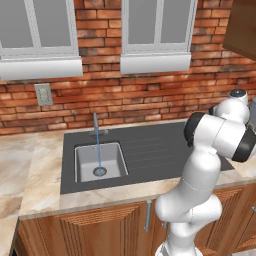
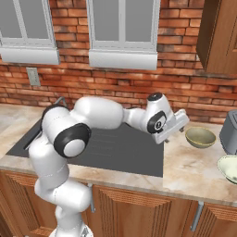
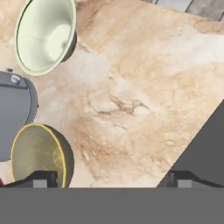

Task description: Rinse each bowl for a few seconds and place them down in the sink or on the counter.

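Barely started tbh: the gripper point(image 3: 109, 177) hangs wide open and empty over the counter point(image 3: 144, 87), both the olive bowl point(image 2: 200, 137) and cream bowl point(image 2: 228, 167) sit unrinsed right of the sink point(image 1: 150, 150), water running.

Red brick wall point(image 1: 150, 95) behind; two white-framed windows point(image 2: 122, 28); wall outlet point(image 1: 43, 94); grey appliance point(image 2: 230, 132) far right; wooden cabinet point(image 2: 221, 37) upper right.

Olive bowl point(image 2: 200, 137) and cream bowl point(image 2: 229, 167) upright on counter point(image 2: 185, 171), apart
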You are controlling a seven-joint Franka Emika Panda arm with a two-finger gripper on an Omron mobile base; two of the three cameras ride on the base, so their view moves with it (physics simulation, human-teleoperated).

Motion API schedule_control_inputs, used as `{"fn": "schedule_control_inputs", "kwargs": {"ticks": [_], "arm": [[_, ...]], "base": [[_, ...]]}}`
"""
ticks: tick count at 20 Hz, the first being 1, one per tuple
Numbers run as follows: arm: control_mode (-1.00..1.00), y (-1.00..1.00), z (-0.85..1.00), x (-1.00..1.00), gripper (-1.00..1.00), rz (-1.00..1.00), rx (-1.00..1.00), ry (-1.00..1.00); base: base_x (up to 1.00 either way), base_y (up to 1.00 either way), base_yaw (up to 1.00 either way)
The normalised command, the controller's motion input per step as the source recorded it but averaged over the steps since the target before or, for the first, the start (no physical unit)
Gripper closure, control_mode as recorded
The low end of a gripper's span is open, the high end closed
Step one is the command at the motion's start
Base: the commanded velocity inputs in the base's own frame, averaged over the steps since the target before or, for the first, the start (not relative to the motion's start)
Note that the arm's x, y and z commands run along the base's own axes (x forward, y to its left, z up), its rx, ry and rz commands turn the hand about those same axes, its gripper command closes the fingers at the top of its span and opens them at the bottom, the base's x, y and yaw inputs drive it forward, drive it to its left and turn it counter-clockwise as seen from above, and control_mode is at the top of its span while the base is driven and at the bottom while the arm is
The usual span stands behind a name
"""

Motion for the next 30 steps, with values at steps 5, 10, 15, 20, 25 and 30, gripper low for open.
{"fn": "schedule_control_inputs", "kwargs": {"ticks": [5,10,15,20,25,30], "arm": [[-1.00,-0.14,-0.12,0.17,-1.00,0.00,0.00,-0.01],[-1.00,-0.17,-0.10,0.19,-1.00,0.00,0.00,0.00],[-1.00,-0.16,-0.07,0.24,-1.00,0.00,0.00,0.00],[-1.00,-0.12,-0.08,0.23,-1.00,0.00,0.00,0.00],[-1.00,-0.12,-0.11,0.23,-1.00,0.00,0.00,0.00],[-1.00,-0.14,-0.17,0.22,-1.00,0.00,0.00,0.00]], "base": [[0.00,0.00,0.00],[0.00,0.00,0.00],[0.00,0.00,0.00],[0.00,0.00,0.00],[0.00,0.00,0.00],[0.00,0.00,0.00]]}}
